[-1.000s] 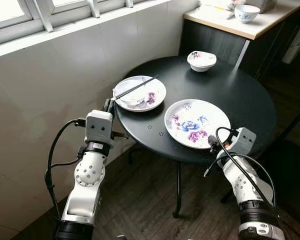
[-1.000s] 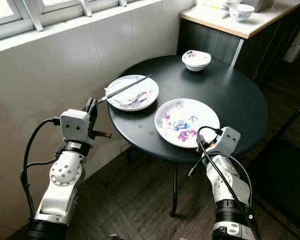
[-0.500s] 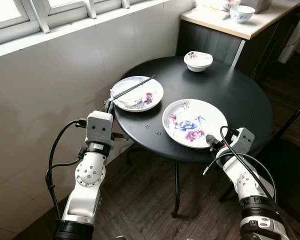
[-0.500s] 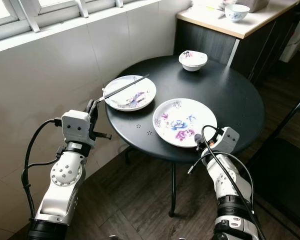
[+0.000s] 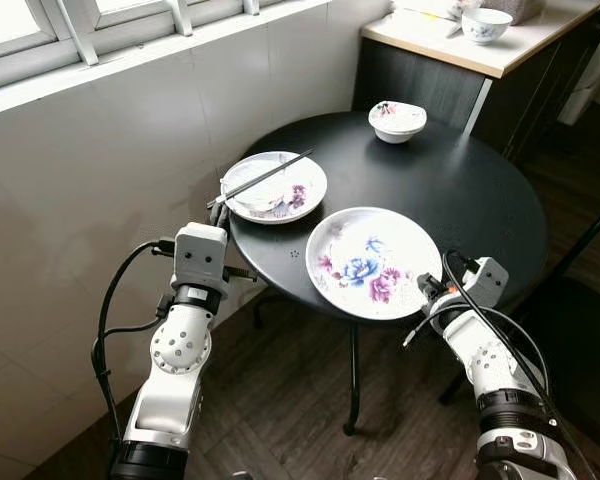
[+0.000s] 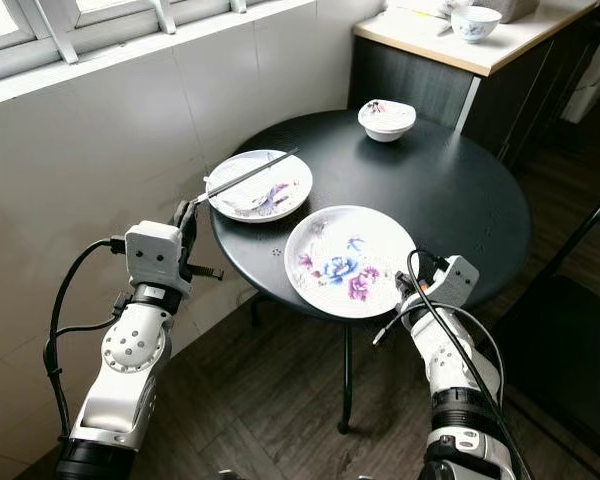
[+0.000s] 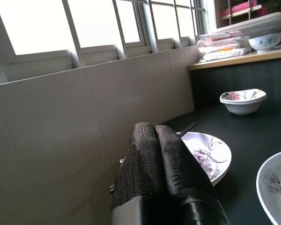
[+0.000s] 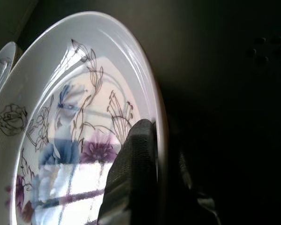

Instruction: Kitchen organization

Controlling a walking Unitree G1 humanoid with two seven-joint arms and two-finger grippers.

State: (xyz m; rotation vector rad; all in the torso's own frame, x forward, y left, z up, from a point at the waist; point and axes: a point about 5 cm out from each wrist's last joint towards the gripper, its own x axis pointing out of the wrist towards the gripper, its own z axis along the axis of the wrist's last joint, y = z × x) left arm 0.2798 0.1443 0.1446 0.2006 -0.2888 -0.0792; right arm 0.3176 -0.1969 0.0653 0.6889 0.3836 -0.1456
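Beneath windows (image 5: 90, 25), round black table (image 5: 480, 200).

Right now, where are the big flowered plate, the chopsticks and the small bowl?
big plate (image 5: 365, 262), left eye view, its painted middle
chopsticks (image 5: 270, 174), left eye view, mid-length
small bowl (image 5: 398, 119), left eye view, its rim

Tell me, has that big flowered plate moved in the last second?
Yes. The large white floral plate, gripped at its rim by the right gripper, has slid toward the robot's left and now overhangs the near edge of the round black table.
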